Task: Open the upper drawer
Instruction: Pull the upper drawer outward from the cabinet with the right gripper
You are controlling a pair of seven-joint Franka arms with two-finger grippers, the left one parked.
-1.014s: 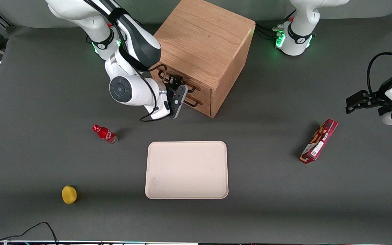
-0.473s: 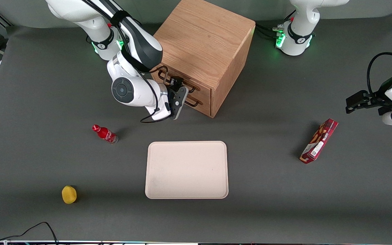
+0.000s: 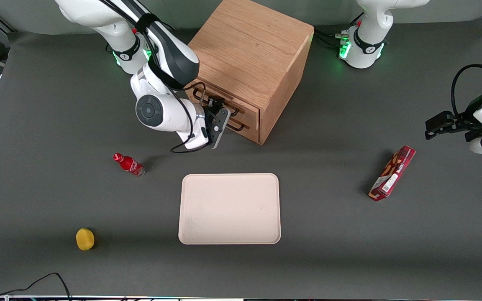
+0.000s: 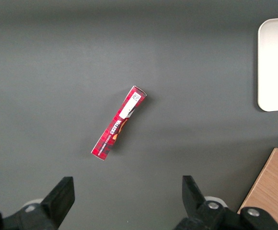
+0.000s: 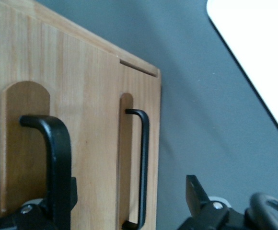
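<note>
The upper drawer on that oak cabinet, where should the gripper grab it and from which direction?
Grip the upper drawer by its thin black bar handle, near mid-length, coming straight at the cabinet front. The bar stands off the wood over a recess, so one finger can probably slip under it. The gripper hangs open in front of the drawers, with one finger apart from the bar.

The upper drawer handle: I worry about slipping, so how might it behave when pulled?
The thin black bar handle on the upper drawer looks rigid, so it probably won't flex. Its smooth finish may slip. The gripper is at it, one of its fingers apart from the bar; the cabinet looks heavy enough to stay.
</note>
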